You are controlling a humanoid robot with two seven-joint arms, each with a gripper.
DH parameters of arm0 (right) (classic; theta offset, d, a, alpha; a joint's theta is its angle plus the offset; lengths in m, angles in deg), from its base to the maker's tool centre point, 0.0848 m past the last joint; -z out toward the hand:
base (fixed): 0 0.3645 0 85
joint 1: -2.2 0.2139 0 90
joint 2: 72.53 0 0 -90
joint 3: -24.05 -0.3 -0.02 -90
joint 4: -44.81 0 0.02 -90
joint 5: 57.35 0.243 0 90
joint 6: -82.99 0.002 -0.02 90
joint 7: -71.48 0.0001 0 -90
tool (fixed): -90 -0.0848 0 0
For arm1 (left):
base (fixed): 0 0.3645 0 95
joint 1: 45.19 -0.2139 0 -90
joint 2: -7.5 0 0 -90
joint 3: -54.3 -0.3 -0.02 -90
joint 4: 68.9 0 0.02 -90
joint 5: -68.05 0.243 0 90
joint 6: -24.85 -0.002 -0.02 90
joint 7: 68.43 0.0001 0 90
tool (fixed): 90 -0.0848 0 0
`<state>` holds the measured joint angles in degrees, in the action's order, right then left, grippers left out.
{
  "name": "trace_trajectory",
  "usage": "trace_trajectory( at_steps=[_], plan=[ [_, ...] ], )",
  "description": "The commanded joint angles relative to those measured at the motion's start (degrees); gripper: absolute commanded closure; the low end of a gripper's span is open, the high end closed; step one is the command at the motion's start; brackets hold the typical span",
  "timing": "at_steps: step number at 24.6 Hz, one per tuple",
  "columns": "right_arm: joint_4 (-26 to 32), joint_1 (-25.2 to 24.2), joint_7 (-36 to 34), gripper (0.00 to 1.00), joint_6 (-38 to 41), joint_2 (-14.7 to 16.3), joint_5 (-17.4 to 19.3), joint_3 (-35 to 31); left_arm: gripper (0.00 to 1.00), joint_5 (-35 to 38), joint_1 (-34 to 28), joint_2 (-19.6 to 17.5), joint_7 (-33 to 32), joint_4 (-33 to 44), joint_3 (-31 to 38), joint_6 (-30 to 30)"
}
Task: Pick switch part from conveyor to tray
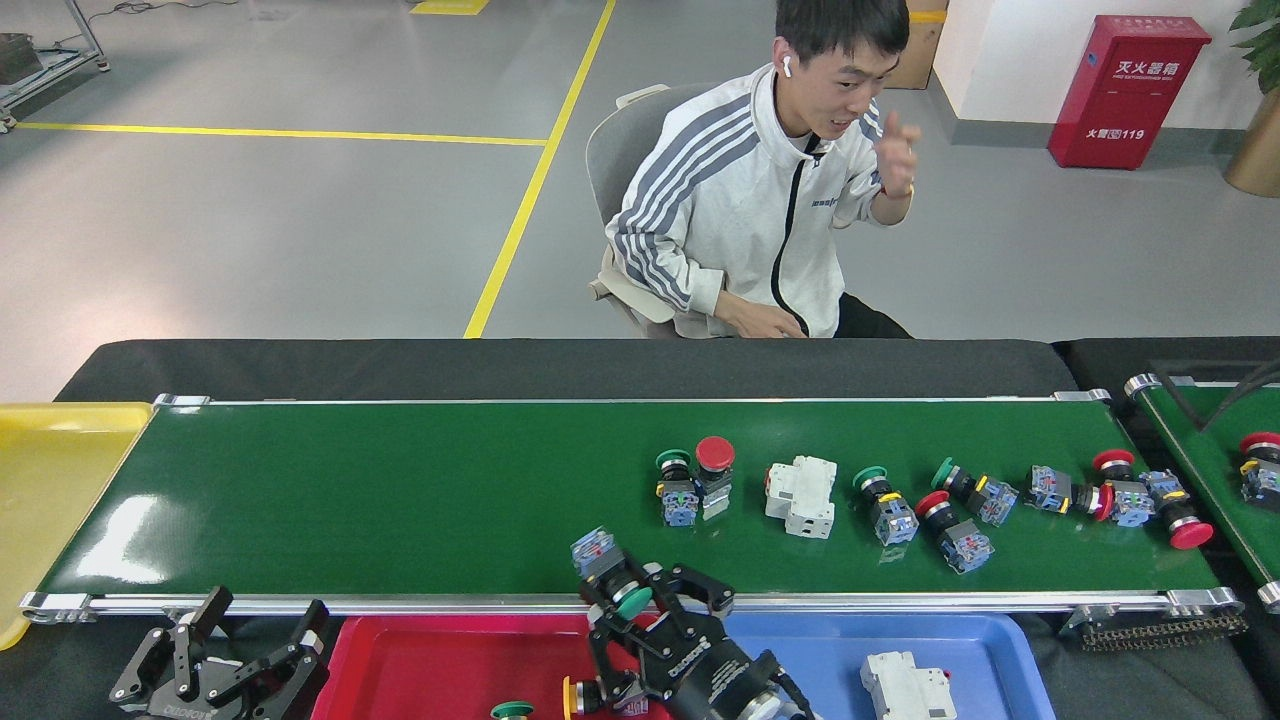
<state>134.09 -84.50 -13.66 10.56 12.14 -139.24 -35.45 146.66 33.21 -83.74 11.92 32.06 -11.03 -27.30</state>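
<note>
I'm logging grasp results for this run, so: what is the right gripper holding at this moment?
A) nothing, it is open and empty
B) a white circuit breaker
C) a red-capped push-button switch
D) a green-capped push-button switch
D: the right gripper is closed around a green-capped push-button switch, held at the near rail of the conveyor beside the red tray.

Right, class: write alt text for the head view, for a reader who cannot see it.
The robot's right gripper holds a green-capped switch part above the near rail of the green conveyor, beside a red tray and a blue tray. More switch parts lie on the belt; the left gripper rests open. A seated person watches from behind.
</note>
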Motion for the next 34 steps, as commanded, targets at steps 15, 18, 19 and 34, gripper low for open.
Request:
trace_trajectory(
  at_steps=[15, 18, 19, 34],
  plan=[
    [3.62, -9.81, -11.1, 0.04, -34.36, -0.3, 0.59, -8.7, 0.0, 9.62, 6.68, 0.45, -2.49, 0.2, -13.93, -1.99],
    [3.27, -9.9, -11.1, 0.04, -37.26, -0.48, 0.59, -11.16, 0.0, 14.72, 10.82, 2.83, -3.1, -2.0, -21.06, -8.24],
    [2.91, -9.37, -10.92, 0.04, -37.44, -0.65, 0.59, -11.6, 0.0, 15.16, 12.13, 3.09, -3.89, -3.67, -22.91, -10.0],
    [-4.91, -3.66, -9.6, 0.04, -37.44, -1.27, 0.59, -11.43, 0.01, 15.25, 29.36, 5.47, -3.37, -29.07, -31.61, -23.18]
  ],
)
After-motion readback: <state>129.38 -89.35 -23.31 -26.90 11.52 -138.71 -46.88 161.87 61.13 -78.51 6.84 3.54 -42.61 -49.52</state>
